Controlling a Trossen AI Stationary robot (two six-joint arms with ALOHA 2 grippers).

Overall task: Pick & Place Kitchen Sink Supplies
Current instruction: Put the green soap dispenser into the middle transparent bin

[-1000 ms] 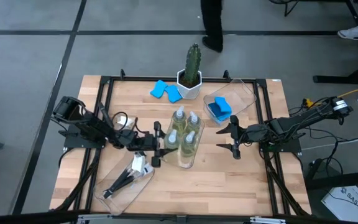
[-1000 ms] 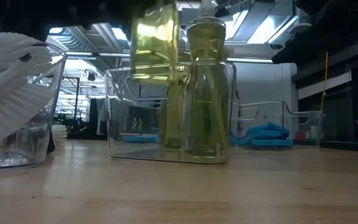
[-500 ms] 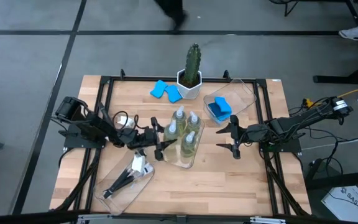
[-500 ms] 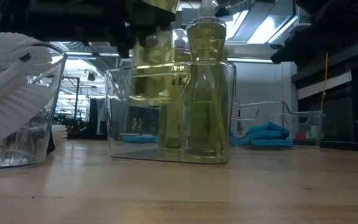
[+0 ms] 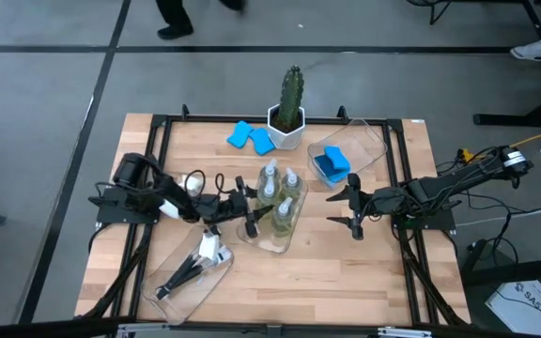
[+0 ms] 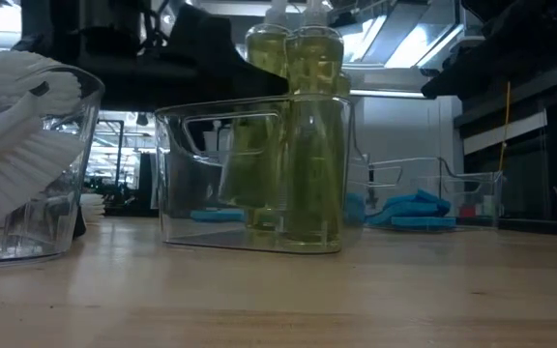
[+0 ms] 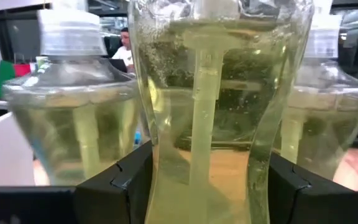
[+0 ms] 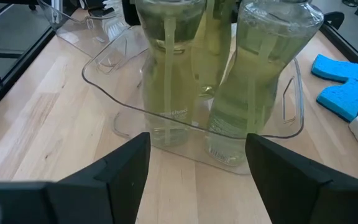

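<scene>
Gripping: the left end effector (image 5: 249,212) has its two dark fingers (image 7: 114,186) on either side of a clear bottle (image 7: 219,106) of pale yellow-green liquid, closed against its narrow waist.
Held bottle: it hangs tilted inside the clear middle tray (image 5: 289,237) on the tabletop (image 5: 346,272), at that tray's end nearest the left arm.
Other bottles: three more bottles (image 5: 286,192) stand in the same tray just beyond the left end effector, two of them flanking the held one in the left wrist view; they look upright in the low view.
Right end effector: the right end effector (image 5: 354,208) hovers beside the middle tray on the side away from the left arm, fingers spread wide, holding nothing, clear of the tray.
Sponges ahead of the right end effector: two blue sponges lie in a second clear tray (image 5: 369,143), near the right end effector towards the far edge of the tabletop.
Loose sponges: two blue sponges (image 5: 252,138) lie on the bare tabletop just beside the cactus pot (image 5: 287,127), well apart from both end effectors.
Brushes: black-handled brushes with white heads (image 5: 207,253) lie in a third tray (image 5: 156,293) just beside the left end effector, on its near-edge side.
</scene>
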